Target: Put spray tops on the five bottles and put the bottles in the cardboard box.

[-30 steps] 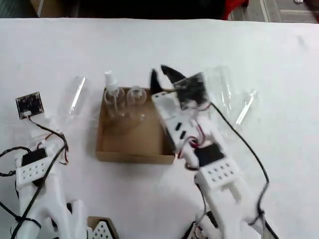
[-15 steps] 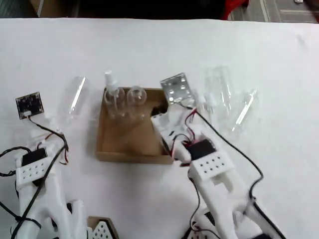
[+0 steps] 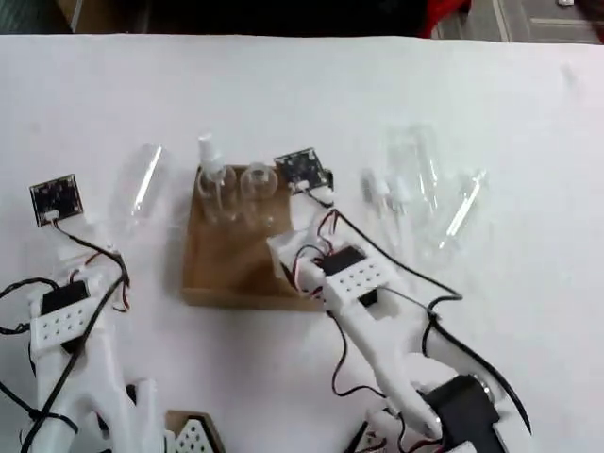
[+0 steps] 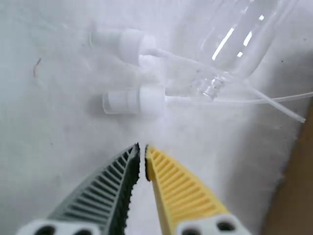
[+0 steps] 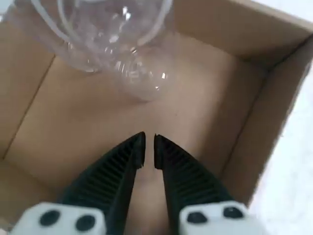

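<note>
While the right hand (image 5: 146, 145) hangs closed and empty inside the cardboard box (image 3: 247, 295), two bottles (image 3: 257, 183) sit at the box's far end. Left of the box, the left hand (image 4: 143, 157), also closed and empty, hovers near two loose spray tops (image 4: 133, 101) on the counter (image 4: 49, 127).

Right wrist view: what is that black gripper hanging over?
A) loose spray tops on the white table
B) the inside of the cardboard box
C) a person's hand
B: the right gripper, shut with nothing in it, points down at the brown floor of the cardboard box, and clear bottles sit inside the box too.
</note>
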